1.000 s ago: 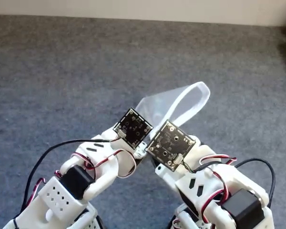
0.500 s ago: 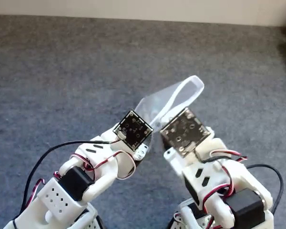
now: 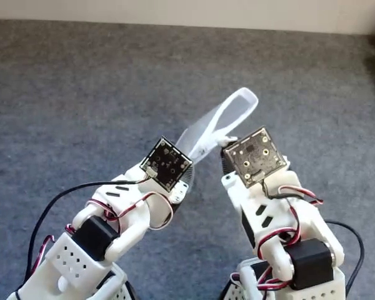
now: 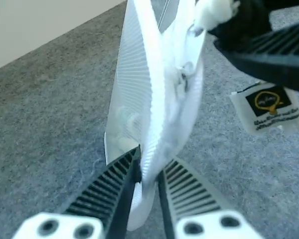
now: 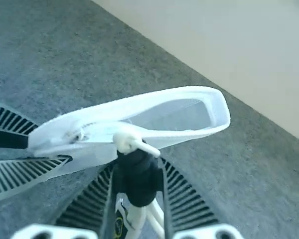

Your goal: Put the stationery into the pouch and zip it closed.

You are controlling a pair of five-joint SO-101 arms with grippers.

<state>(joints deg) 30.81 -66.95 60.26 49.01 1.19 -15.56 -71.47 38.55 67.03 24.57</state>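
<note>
A white mesh pouch (image 3: 220,122) hangs in the air between my two arms, its far end an open loop (image 5: 182,110). My left gripper (image 4: 149,162) is shut on the pouch's near end (image 4: 148,99), its black ribbed fingers (image 4: 107,186) pressing both sides. At the zip line my right gripper (image 5: 137,169) is shut on the black zipper pull (image 5: 138,175), which carries a white cord knot (image 5: 125,141). In the left wrist view the right gripper (image 4: 261,47) sits just past the pouch's upper edge. I cannot make out what lies inside the pouch.
Grey carpet (image 3: 81,94) covers the table all around. A white label tag (image 4: 269,104) dangles from the pouch. A pale wall strip (image 3: 187,12) runs along the far edge. Both wrist boards (image 3: 169,164) sit apart, with the pouch showing between them.
My right arm has moved away from the left one, drawing the zipper pull along. The pouch's open loop has narrowed and swung further away.
</note>
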